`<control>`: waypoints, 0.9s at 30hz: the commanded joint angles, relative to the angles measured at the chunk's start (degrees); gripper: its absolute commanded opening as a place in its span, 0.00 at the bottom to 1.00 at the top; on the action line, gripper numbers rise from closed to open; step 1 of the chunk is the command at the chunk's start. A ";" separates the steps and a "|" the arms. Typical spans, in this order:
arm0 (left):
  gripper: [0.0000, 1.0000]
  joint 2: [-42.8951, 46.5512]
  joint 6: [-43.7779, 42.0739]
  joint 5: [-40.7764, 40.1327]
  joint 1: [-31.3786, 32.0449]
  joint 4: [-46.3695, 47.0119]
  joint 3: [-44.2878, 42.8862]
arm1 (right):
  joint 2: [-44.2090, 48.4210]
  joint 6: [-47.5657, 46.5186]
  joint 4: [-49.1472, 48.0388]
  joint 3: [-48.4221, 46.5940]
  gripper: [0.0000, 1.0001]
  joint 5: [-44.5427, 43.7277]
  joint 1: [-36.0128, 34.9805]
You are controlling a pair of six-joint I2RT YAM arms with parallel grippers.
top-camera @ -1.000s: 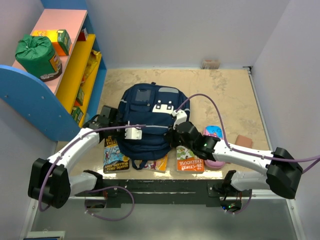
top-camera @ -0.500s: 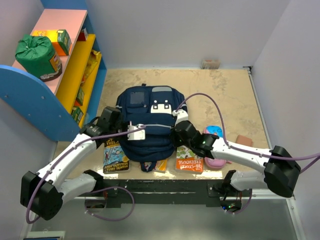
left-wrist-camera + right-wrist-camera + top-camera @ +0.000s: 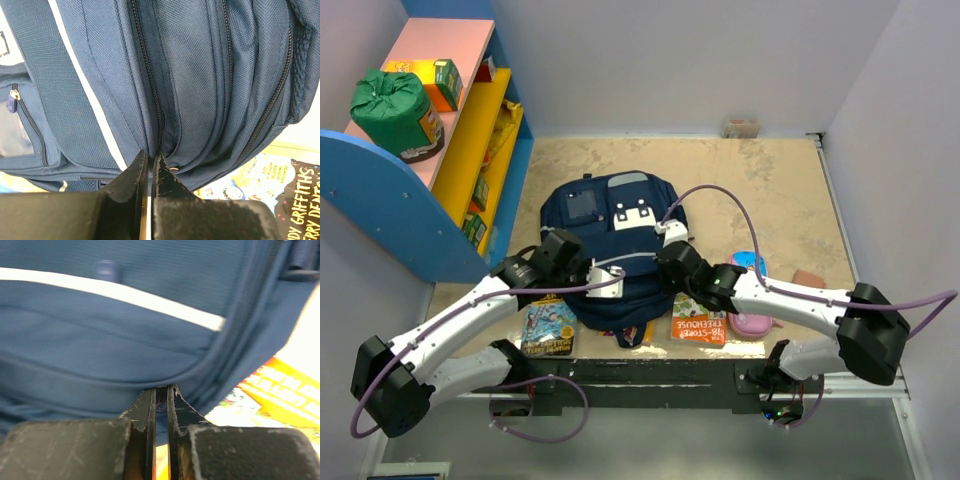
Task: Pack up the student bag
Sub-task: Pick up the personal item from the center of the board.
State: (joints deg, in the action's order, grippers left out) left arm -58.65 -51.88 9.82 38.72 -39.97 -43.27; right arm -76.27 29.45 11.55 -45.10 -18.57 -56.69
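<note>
**Progress.** The backpack (image 3: 610,225) lies flat near the middle of the table (image 3: 780,190), front pocket up, with its lower end toward the arm bases. Every zip visible in the left wrist view runs closed, and no compartment shows an opening. The likely contents are all outside the bag. One book (image 3: 548,325) lies at its near-left corner and a second book (image 3: 698,322) at its near-right corner. The edge of a third book shows under the near end of the bag. A pink case (image 3: 752,325) lies just right of the second book, partly under the right arm. Assessment: packing proper is not started. The step in hand appears to be opening or positioning the bag. Unzipping, loading and closing all remain.

**Left gripper** (image 3: 151,156). The jaws are clenched to a thin slit. The tips sit on a zip seam at the bag's left side, beside a small metal ring. They appear to pinch the seam or its pull, but which of the two cannot be told.

**Right gripper** (image 3: 161,388). The jaws are likewise clamped almost together at the bag's right side, below the pale stripe. A scrap of blue material shows between the fingers, so it is judged to be gripping the bag.
</note>
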 commanded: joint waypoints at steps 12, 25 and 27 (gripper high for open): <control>0.00 -1.20 6.61 9.07 3.64 14.03 -2.70 | 0.17 3.68 -27.09 -1.22 0.00 15.30 -5.98; 0.00 -2.69 15.84 9.60 4.00 23.70 -3.67 | -9.95 6.32 -39.41 -3.94 0.00 23.57 -10.29; 0.00 -2.87 15.93 9.16 4.00 24.32 -3.75 | -11.78 5.97 -38.55 -4.99 0.00 24.89 -10.29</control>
State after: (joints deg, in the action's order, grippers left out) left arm -60.90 -40.97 9.41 40.25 -36.10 -43.29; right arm -85.25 35.53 -12.27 -45.15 -6.26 -63.05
